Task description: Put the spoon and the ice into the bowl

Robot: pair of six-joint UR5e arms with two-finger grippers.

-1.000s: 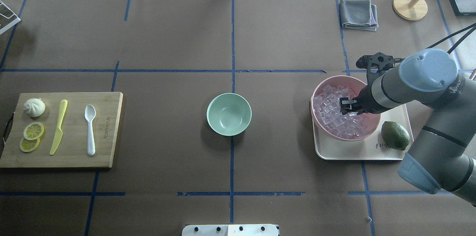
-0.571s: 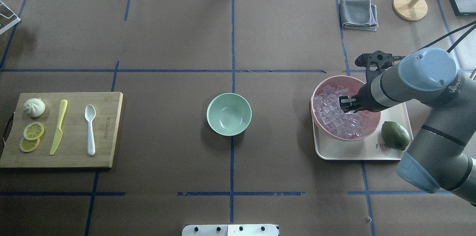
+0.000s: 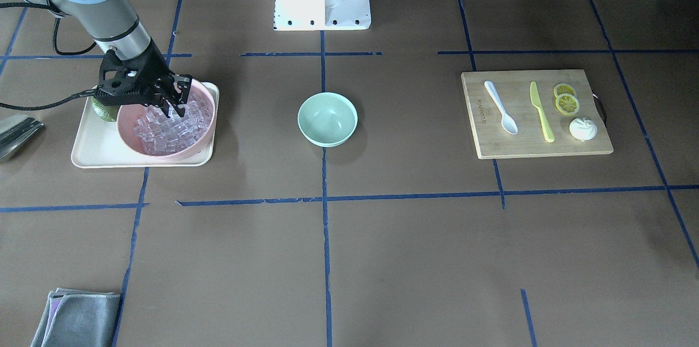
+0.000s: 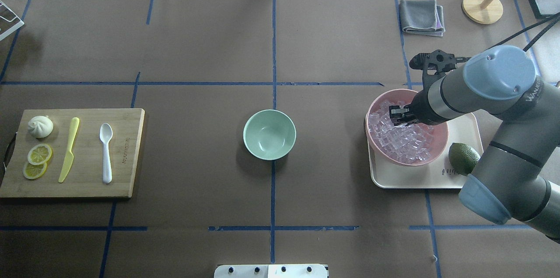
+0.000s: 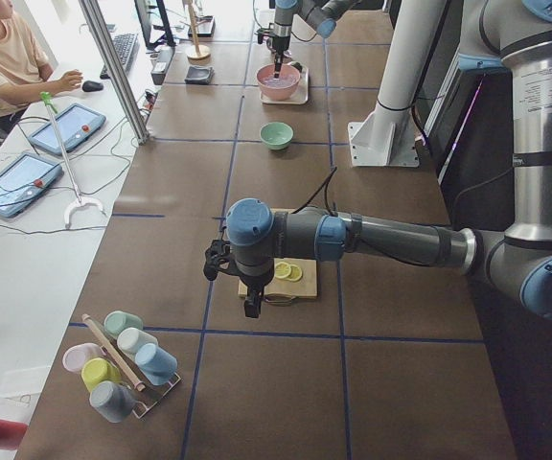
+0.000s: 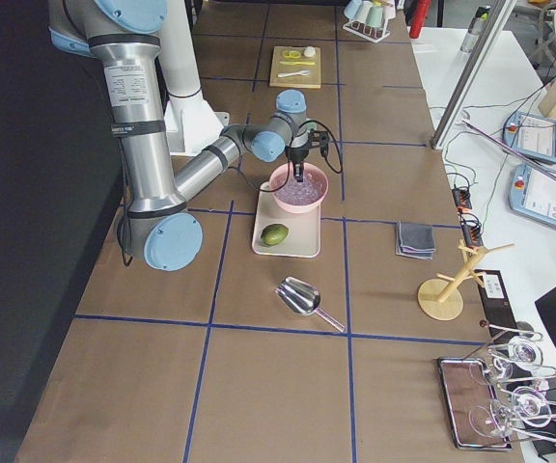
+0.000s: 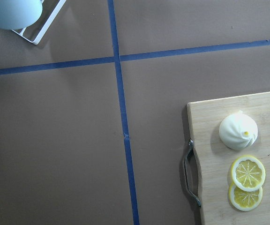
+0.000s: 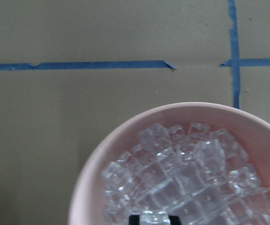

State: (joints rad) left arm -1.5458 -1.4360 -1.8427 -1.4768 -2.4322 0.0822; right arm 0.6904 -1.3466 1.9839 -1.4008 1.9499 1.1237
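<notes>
While the pink bowl (image 3: pixel 164 154) on the tray (image 3: pixel 93 158) is heaped with ice (image 3: pixel 166 131), the right end effector (image 3: pixel 176 112) hangs just over the pile, pinched on one cube. The spoon (image 3: pixel 501 107) lies on the board (image 3: pixel 538 147), well apart from the bowl (image 3: pixel 327 139) in the middle; the left end effector (image 5: pixel 253 305) is wide open and empty.

A broad table covered in matt brown paper (image 4: pixel 197 41) is ruled into rectangles by strips of blue tape (image 4: pixel 274 50). In the overhead view a folded grey cloth (image 4: pixel 422 16) lies at two o'clock, a round-footed pale wooden stand (image 4: pixel 482 6) just past it. In the left-end view a long white desk (image 5: pixel 27 259) runs from eight to eleven o'clock, bearing two blue-framed tablets (image 5: pixel 68 127); a silver metal post (image 5: pixel 114 67) rises beside it. The light is bright and even.
</notes>
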